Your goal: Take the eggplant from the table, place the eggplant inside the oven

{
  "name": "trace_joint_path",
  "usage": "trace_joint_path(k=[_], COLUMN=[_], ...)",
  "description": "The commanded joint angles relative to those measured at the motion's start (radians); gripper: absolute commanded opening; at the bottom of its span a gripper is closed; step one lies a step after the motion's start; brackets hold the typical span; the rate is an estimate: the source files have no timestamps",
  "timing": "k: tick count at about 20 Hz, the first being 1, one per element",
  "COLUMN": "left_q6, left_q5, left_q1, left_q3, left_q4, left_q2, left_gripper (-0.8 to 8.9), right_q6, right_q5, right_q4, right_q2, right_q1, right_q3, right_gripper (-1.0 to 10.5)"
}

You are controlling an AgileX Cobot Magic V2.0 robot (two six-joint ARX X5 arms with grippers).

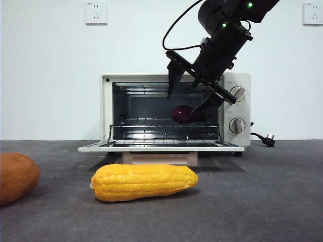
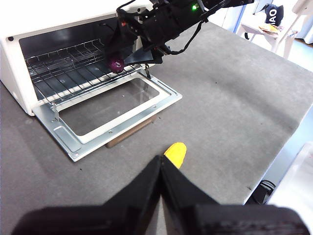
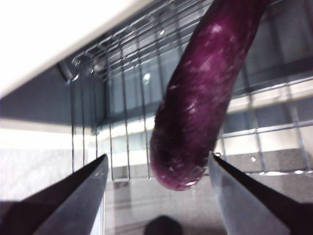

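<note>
The dark purple eggplant (image 1: 182, 114) (image 2: 116, 62) lies on the wire rack inside the cream-white oven (image 1: 151, 78) (image 2: 14, 63), toward the knob side. The oven's door (image 1: 161, 147) (image 2: 63, 132) hangs fully down. My right gripper (image 1: 181, 103) (image 2: 129, 49) (image 3: 156, 161) is at the oven mouth, tilted down, open, with a jaw on each side of the eggplant's (image 3: 205, 93) rounded end and a gap to both. My left gripper (image 2: 160, 159) hovers shut over the table (image 2: 230, 107), well in front of the oven.
A yellow corn cob (image 1: 144, 181) (image 2: 176, 152) lies on the table just in front of the open door. An orange-brown rounded vegetable (image 1: 15, 176) sits at the front view's left edge. The oven's power plug (image 1: 267, 138) rests beside the knob side.
</note>
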Motion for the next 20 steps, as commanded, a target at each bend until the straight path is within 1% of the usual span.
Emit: trace_joint_path(k=[1,3,8,13,14,18,20], left_q6=[-0.003,-0.003,-0.003,-0.003,-0.003,-0.003,-0.003], left_q5=[0.000,0.000,0.000,0.000,0.000,0.000,0.000], left_q1=[-0.002,-0.003,-0.003,-0.003,-0.003,-0.003,-0.003], left_q3=[-0.006,-0.006,-0.006,-0.006,-0.006,-0.006,-0.006], left_q4=[0.002,0.002,0.011,0.018,0.018,0.018,0.018], left_q2=[-0.001,-0.001,-0.001,-0.001,0.000,0.000,0.000], left_gripper=[-0.06,-0.06,-0.06,-0.06,-0.06,-0.06,-0.06], right_q6=[-0.023,-0.034,-0.158,-0.334,-0.360,-0.444,-0.470], right_q5=[0.001,0.001,0.001,0.002,0.002,0.002,0.002], right_q4=[-0.005,-0.030,-0.140,-0.284,-0.312,-0.400,-0.436], right_q2=[-0.037,-0.075,-0.198,-0.350,-0.378,-0.465,-0.501], right_q1=[0.003,0.003,0.003,0.003,0.003,0.003,0.003], right_q3=[0.003,0.003,0.003,0.003,0.003,0.003,0.003], right_gripper=[3.5,3.5,3.5,3.5,3.5,3.5,3.5])
